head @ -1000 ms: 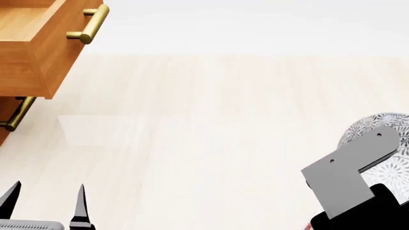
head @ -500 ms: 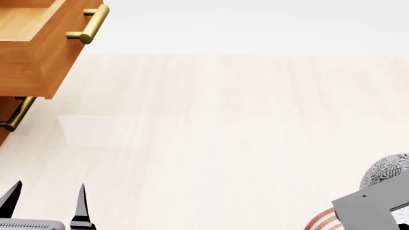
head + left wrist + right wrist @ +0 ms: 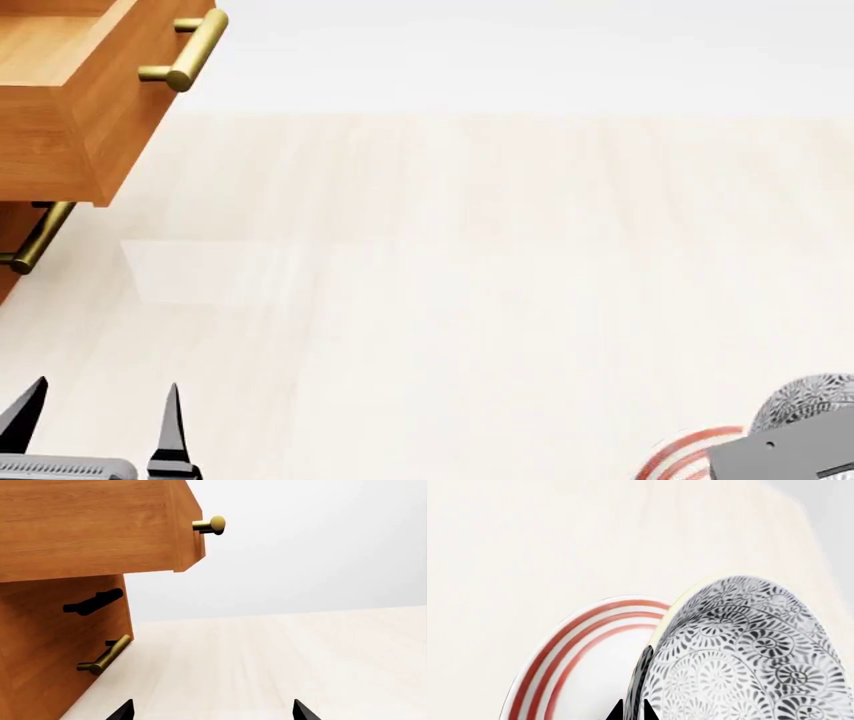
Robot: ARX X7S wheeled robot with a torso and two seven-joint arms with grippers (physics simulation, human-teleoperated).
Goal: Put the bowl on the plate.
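Note:
The bowl (image 3: pixel 747 655), white with a dense grey-black floral pattern, fills much of the right wrist view. My right gripper (image 3: pixel 632 712) is shut on the bowl's rim, one fingertip on each side of the wall. Behind it lies the plate (image 3: pixel 580 655), white with red rings. The bowl hangs over the plate; whether they touch is not visible. In the head view the bowl (image 3: pixel 814 395) and the plate's rim (image 3: pixel 687 455) sit at the bottom right corner, partly hidden by the right arm's grey bracket (image 3: pixel 787 450). My left gripper (image 3: pixel 98 420) stands open and holds nothing, low at the left.
A wooden cabinet (image 3: pixel 67 100) stands at the far left with an upper drawer pulled out, its brass handle (image 3: pixel 187 50) sticking out. A second brass handle (image 3: pixel 103 657) sits lower on the cabinet front, close to the left gripper (image 3: pixel 212 712). Pale wooden tabletop (image 3: pixel 467 280) spans the middle.
The right arm has come down and back toward me with the bowl, which has dropped from mid-right to the bottom right corner. The plate's red rim has come into view. The left arm has not moved.

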